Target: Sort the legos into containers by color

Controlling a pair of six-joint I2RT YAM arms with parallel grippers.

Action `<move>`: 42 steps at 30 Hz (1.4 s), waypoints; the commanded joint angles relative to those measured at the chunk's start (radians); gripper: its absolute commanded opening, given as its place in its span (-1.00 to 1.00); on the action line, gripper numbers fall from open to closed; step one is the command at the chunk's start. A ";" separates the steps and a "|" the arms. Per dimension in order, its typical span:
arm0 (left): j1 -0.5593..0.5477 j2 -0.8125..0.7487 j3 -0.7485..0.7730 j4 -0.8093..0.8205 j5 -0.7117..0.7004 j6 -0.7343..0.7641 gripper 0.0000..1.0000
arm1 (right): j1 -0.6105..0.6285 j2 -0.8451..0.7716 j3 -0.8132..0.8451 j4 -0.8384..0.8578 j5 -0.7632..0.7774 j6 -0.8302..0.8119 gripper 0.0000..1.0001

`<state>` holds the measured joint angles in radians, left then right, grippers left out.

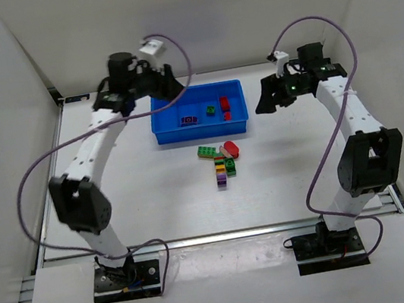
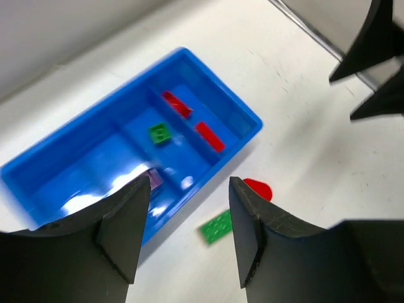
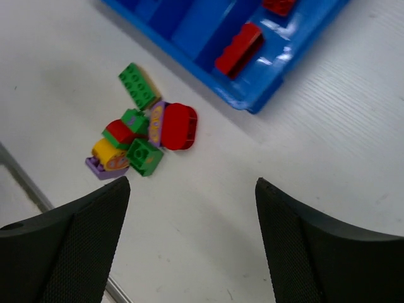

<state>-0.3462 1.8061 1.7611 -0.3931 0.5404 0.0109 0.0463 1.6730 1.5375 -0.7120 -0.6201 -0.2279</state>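
Gripper on the left [image 1: 167, 89]: we see it over the left end of the tray [image 1: 200, 132], jaws partway apart, empty.
Tray: few bricks sorted inside.
Loose bricks [image 1: 221, 162]: heap just in front of the tray, long axis front-to-back.
Gripper on the right [image 1: 267, 101]: wide, empty; heap's near-left of it, and we reckon it's closer.

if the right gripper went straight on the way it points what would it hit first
Most likely the bare table. The right gripper is open and aims at white surface just short of the loose legos. Depth is hard to judge, so it might reach the pile's near edge.
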 commanded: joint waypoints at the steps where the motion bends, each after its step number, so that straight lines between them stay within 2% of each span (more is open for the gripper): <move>1: 0.062 -0.178 -0.112 -0.079 -0.016 -0.006 0.26 | 0.075 -0.009 0.007 -0.063 -0.090 -0.096 0.64; 4: 0.081 -0.284 -0.242 -0.085 -0.077 0.046 0.27 | 0.170 -0.016 -0.046 -0.040 -0.006 -0.059 0.55; 7: 0.087 -0.405 -0.345 -0.095 -0.097 0.104 0.34 | 0.265 -0.053 -0.143 0.029 0.034 -0.111 0.56; 10: 0.088 -0.471 -0.373 -0.154 -0.102 0.138 0.50 | 0.300 -0.067 -0.197 0.036 0.008 -0.301 0.64; 13: 0.096 -0.487 -0.371 -0.217 -0.045 0.170 0.59 | 0.238 -0.044 -0.188 -0.026 -0.102 -0.554 0.72; 14: 0.098 -0.491 -0.374 -0.231 -0.039 0.175 0.60 | 0.207 -0.007 -0.144 -0.065 -0.162 -0.700 0.75; 15: 0.098 -0.495 -0.379 -0.231 -0.036 0.175 0.61 | 0.192 0.017 -0.116 -0.111 -0.187 -0.776 0.75; 16: 0.099 -0.496 -0.380 -0.231 -0.027 0.178 0.62 | 0.185 0.042 -0.088 -0.212 -0.197 -0.845 0.78; 19: 0.101 -0.479 -0.384 -0.234 0.000 0.182 0.64 | 0.164 0.140 0.010 -0.357 -0.211 -1.086 0.80; 21: 0.102 -0.467 -0.381 -0.234 0.009 0.182 0.66 | 0.147 0.189 0.053 -0.412 -0.225 -1.263 0.81; 24: 0.107 -0.444 -0.373 -0.234 0.016 0.184 0.70 | 0.148 0.241 0.099 -0.519 -0.231 -1.428 0.81; 27: 0.110 -0.426 -0.370 -0.233 0.020 0.188 0.70 | 0.170 0.261 0.095 -0.547 -0.202 -1.569 0.84; 32: 0.124 -0.407 -0.379 -0.231 0.009 0.187 0.70 | 0.208 0.237 -0.016 -0.313 -0.152 -1.516 0.89; 42: 0.131 -0.384 -0.396 -0.231 0.021 0.189 0.69 | 0.311 0.343 0.075 -0.231 -0.032 -1.361 0.90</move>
<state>-0.2214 1.4250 1.3800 -0.6212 0.5354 0.1886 0.3325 1.9831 1.5620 -0.9821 -0.6922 -1.6333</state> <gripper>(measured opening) 0.848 0.951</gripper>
